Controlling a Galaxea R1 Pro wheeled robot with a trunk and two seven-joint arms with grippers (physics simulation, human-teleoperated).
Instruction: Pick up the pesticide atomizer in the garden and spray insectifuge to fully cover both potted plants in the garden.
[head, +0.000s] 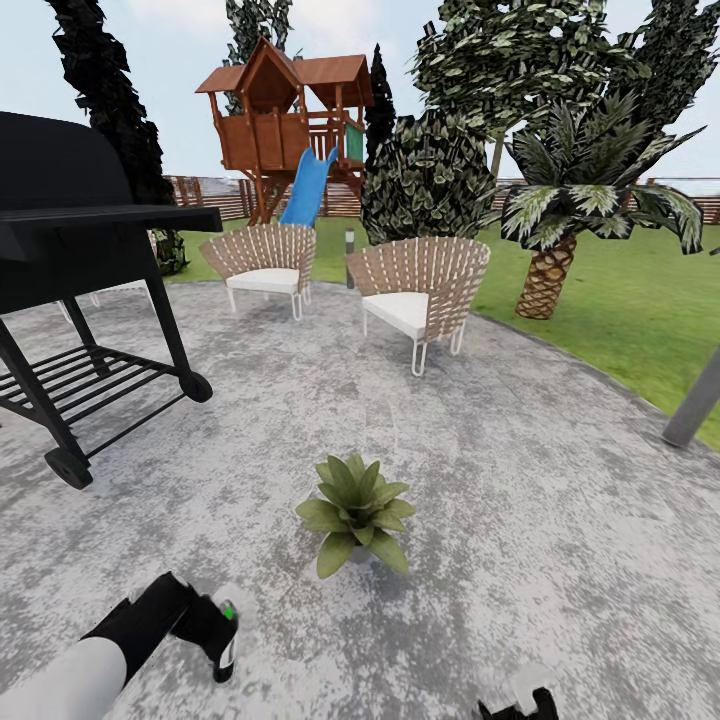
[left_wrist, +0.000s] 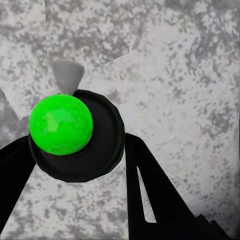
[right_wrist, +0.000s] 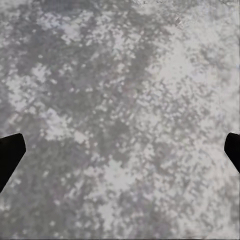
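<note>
Standing on a speckled grey round patio (head: 520, 480), the robot faces a small potted plant (head: 356, 510), a low rosette of pointed green leaves just ahead of its arms. The left tool (head: 222, 640) pinches the pesticide atomizer (left_wrist: 75, 135), a slim dark bottle with a pale grey nozzle; from the wrist it appears end-on, a bright green round cap between the black fingers (left_wrist: 150, 190). The bottle looks light, rigid and smooth, so a firm hold around the body, clear of the trigger head, seems wise. The right tool (right_wrist: 120, 150) hangs spread wide over bare paving, holding nothing. No whitish specks are evident on the leaves. Two woven chairs (head: 420, 285) and a black grill (head: 80, 230) stand beyond.
</note>
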